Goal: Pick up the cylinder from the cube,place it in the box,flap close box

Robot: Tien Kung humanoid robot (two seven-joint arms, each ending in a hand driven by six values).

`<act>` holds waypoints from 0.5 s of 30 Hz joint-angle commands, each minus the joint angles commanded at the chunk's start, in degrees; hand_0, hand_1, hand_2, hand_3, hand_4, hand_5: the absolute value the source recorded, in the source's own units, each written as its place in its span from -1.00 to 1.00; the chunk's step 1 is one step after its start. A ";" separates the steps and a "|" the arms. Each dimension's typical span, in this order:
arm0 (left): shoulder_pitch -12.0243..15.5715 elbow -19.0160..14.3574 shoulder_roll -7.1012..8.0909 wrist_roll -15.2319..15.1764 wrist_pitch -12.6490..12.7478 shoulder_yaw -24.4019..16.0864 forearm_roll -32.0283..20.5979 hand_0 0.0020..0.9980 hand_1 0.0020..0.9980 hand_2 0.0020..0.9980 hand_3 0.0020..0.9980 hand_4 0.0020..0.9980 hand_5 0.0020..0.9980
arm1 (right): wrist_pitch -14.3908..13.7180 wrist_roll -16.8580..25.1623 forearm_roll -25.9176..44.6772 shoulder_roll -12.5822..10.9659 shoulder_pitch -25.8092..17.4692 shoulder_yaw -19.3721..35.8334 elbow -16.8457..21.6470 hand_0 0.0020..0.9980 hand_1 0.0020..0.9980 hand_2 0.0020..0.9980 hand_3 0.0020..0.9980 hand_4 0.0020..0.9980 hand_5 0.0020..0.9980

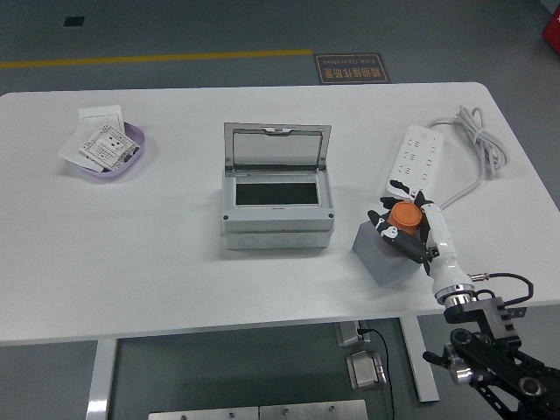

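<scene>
Because the cylinder sat atop the cube, the right hand came over it, fingers curled around it. Nearby on the surface, the box stood with its flap raised, ready to receive it

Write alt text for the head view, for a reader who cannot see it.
The robot's right hand closes around an orange cylinder on top of a grey cube at the white table's right. A grey box with its flap raised sits centre, a power strip behind the cube.
</scene>
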 joint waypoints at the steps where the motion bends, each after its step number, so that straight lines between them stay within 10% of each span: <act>1: 0.01 0.00 -0.01 -0.04 0.01 0.10 -0.11 0.34 0.45 0.30 0.37 0.25 -0.79 | -0.10 -0.03 0.09 0.01 0.00 -0.10 -0.02 0.18 0.23 0.21 0.49 0.63 -0.51; 10: 0.09 0.00 -0.12 -0.75 0.08 2.36 -2.37 0.33 0.45 0.30 0.37 0.24 -0.79 | -1.04 -0.64 1.81 0.20 0.15 -0.88 -0.34 0.17 0.22 0.18 0.48 0.52 -0.61; 11: 0.10 0.00 -0.11 -0.86 0.09 2.61 -2.63 0.33 0.46 0.30 0.36 0.24 -0.79 | -1.07 -0.70 2.17 0.24 0.18 -0.95 -0.41 0.32 0.17 0.11 0.39 0.01 -0.86; 15: 0.09 0.00 -0.10 -1.03 0.10 2.73 -2.77 0.33 0.46 0.30 0.36 0.24 -0.79 | -1.25 -1.01 3.28 0.39 0.38 -1.26 -0.41 0.32 0.17 0.11 0.39 0.01 -0.86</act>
